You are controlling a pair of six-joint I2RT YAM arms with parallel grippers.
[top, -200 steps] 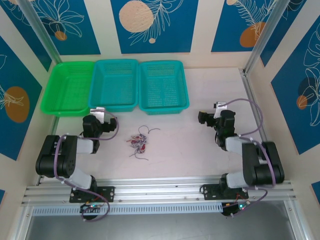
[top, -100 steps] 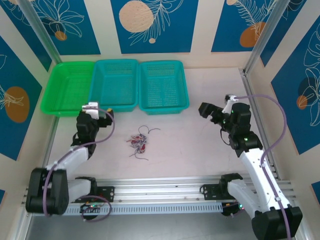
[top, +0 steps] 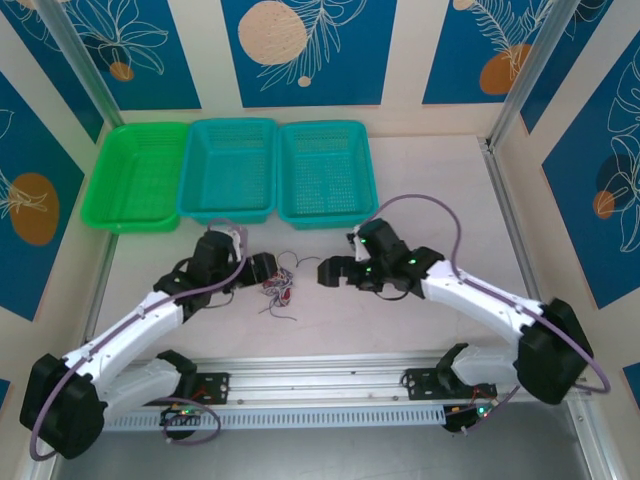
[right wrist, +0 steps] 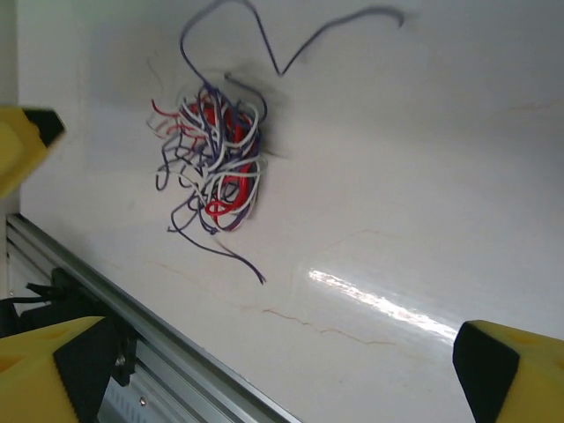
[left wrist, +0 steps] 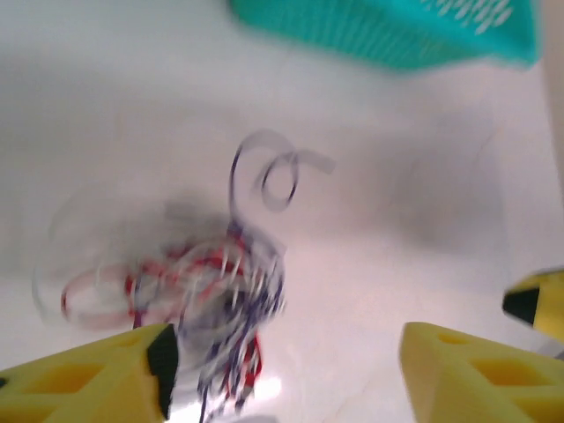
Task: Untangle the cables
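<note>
The cables lie in one small tangle of thin red, white and dark wires on the table, in front of the middle basket. Dark loose ends loop out toward the baskets. My left gripper is just left of the tangle. In the left wrist view the blurred cables sit close to the left yellow finger, and the left gripper is open with part of the tangle showing between its tips. My right gripper hovers right of the tangle. In the right wrist view the right gripper is open, with the cables ahead of it.
Three baskets stand in a row at the back: one green and two teal. A metal rail runs along the near table edge. The other arm's yellow finger shows beside the tangle.
Both arms have swung in from the table's sides and stretched toward the tangle, so the two grippers now flank it. The cables have not moved.
</note>
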